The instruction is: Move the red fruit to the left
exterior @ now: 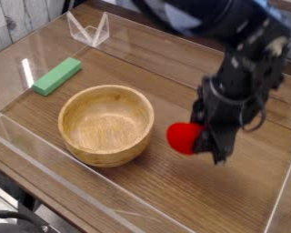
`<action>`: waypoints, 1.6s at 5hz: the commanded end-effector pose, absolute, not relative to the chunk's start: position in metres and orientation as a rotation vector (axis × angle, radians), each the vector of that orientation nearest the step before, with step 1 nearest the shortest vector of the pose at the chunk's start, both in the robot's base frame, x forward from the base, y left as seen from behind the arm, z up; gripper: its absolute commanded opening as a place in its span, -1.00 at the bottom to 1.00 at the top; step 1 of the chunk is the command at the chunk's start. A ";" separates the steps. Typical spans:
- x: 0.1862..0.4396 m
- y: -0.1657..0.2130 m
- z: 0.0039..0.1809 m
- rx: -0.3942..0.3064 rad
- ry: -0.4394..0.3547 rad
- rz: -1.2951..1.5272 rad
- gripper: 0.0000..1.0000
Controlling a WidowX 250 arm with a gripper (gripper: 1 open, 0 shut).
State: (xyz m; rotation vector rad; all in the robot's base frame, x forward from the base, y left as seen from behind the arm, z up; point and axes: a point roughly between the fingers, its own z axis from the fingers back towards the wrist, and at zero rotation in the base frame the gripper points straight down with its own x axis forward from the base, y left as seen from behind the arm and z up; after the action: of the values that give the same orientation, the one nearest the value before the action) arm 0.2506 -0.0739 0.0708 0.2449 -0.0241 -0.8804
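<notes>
The red fruit (pixel 182 137) is a small matte red ball, held just above the wooden table to the right of the wooden bowl (pixel 105 124). My gripper (pixel 202 142) points steeply down and is shut on the fruit's right side; the black fingers (pixel 216 144) hide part of it. The fruit's stem end is not visible. The black arm rises from the gripper toward the top of the view.
A flat green block (pixel 57 75) lies at the left rear of the table. A clear plastic stand (pixel 88 30) sits at the back. Low clear walls (pixel 63 173) run along the table's front and left edges.
</notes>
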 end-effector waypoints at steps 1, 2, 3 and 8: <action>0.290 -0.062 0.104 0.313 -0.131 -0.805 -1.00; 0.302 -0.064 0.111 0.313 -0.173 -0.854 -1.00; 0.313 -0.072 0.105 0.304 -0.191 -0.899 -1.00; 0.371 -0.041 0.088 0.330 -0.212 -0.630 -1.00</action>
State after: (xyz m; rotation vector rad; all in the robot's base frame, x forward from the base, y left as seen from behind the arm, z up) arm 0.3558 -0.0353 0.0675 0.3227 -0.1390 -0.6283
